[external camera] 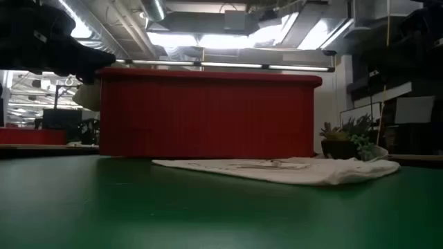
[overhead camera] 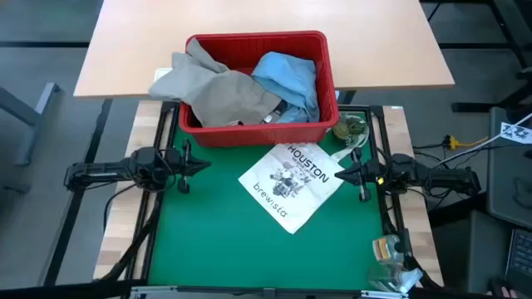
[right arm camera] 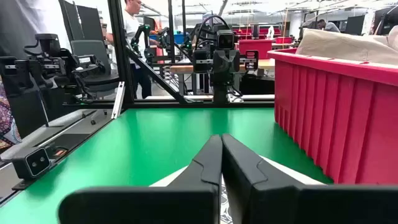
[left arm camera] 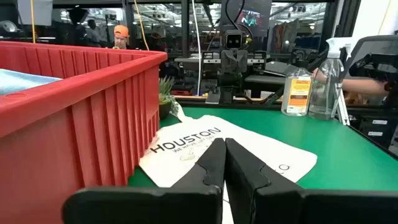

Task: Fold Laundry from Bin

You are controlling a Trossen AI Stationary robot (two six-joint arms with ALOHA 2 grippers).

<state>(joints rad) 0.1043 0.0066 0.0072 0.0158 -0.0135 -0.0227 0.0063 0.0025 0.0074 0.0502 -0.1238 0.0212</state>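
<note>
Red bin (overhead camera: pixel 259 124) sits at the far edge of the green worktop (overhead camera: pixel 216 241), laundry (overhead camera: pixel 241 87) heaped inside: a beige garment (overhead camera: pixel 220 91) spilling over the left rim, a light blue shirt (overhead camera: pixel 287 75) on the right. Both hands are held up and apart from the bin: the left hand (overhead camera: pixel 199 164) in front of its left corner, the right hand (overhead camera: pixel 341 174) at the right, fingers pinched together and empty on each. Nothing is pulled out yet, so your step is the first pick. Open one hand wide before you reach, lift it over the rim, and come down on one garment only; the beige one looks like the easiest since it sits on top and overhangs. Pinch a single layer near an edge, not a bunched fold. The white tote bag (overhead camera: pixel 291 184) lies on the worktop just in front of the bin, where you'll want to fold; possibly its corner is under the right hand, hard to tell. Don't drag it. A small plant (overhead camera: pixel 351 129) sits by the bin's right corner; keep clear.
</note>
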